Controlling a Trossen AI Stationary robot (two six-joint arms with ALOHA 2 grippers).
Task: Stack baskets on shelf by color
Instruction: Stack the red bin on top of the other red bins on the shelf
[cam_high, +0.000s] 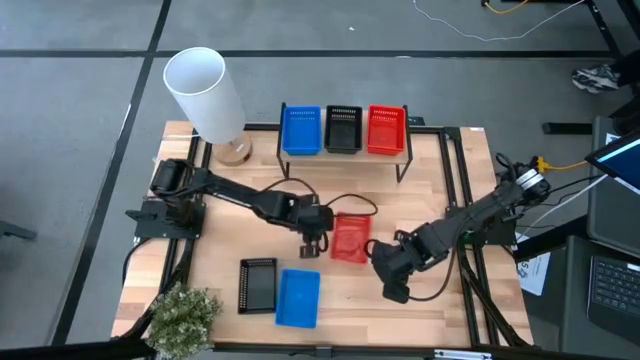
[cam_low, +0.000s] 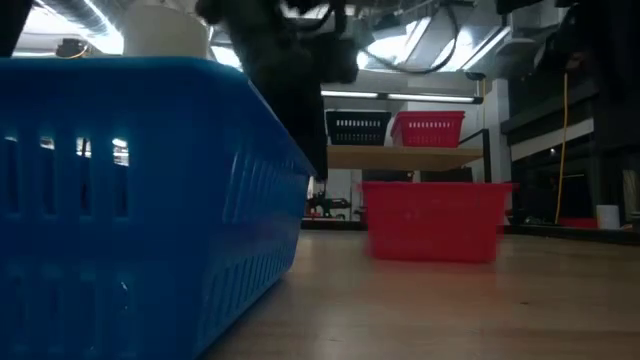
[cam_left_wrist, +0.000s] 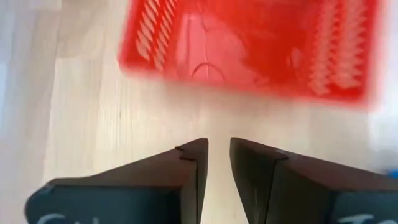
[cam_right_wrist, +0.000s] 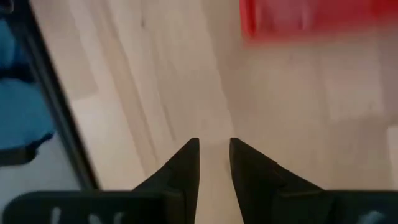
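**Grippers nearly closed beside a loose red basket**

Left gripper (cam_high: 312, 244) hangs just beside the red basket (cam_high: 350, 238) at mid-table, fingers (cam_left_wrist: 186, 168) almost together and pinching nothing. Right gripper (cam_high: 388, 268), on the basket's other side, is likewise narrowed and empty. Nearest the front lie a blue basket (cam_high: 297, 297) and a black basket (cam_high: 257, 284). Farthest back, the shelf (cam_high: 403, 153) carries blue, black and red baskets in a row.

Both dark arms reach inward and bend low over the surface's middle, the left pincer (cam_left_wrist: 217, 163) and the right pincer (cam_right_wrist: 214, 163) each empty, fingers nearly together with a narrow gap.
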